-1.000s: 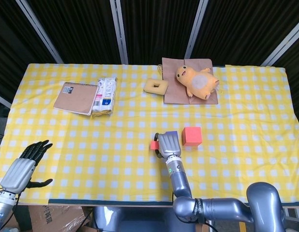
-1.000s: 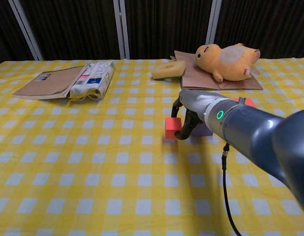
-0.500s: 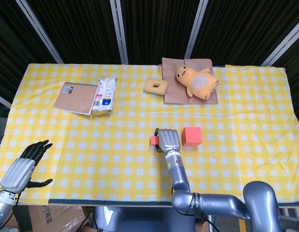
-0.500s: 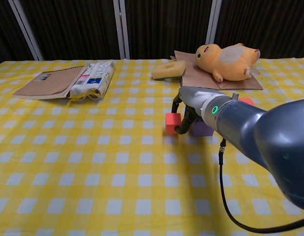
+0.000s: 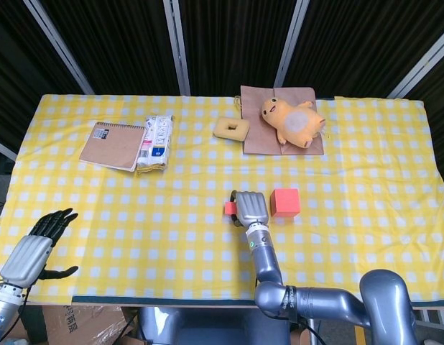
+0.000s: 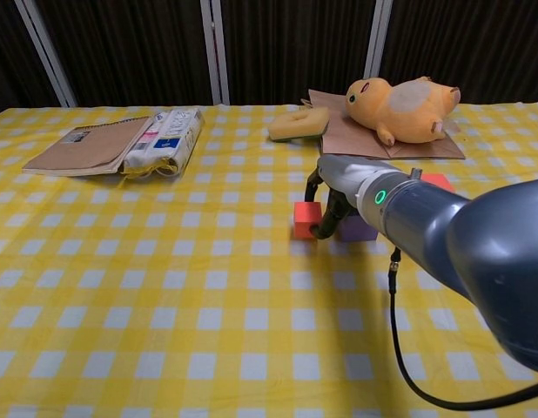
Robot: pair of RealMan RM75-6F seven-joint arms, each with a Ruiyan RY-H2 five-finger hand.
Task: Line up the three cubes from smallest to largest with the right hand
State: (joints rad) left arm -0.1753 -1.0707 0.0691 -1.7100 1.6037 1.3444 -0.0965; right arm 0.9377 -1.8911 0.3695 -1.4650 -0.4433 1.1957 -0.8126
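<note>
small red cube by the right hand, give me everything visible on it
The small red cube is plain, matte red, possibly foam, and the smallest of the three. It sits flat on the yellow checked tablecloth, near the table's middle. The right hand is over it, dark fingers curled down against its right side; whether they grip or only touch is unclear. Right behind the fingers is the purple cube. From the head view only its left edge shows; the hand hides the rest.

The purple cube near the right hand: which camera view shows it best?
The chest view shows it best: the purple cube sits on the cloth between the small red cube and the larger red cube, partly behind the right hand. In the head view that hand hides it.
</note>
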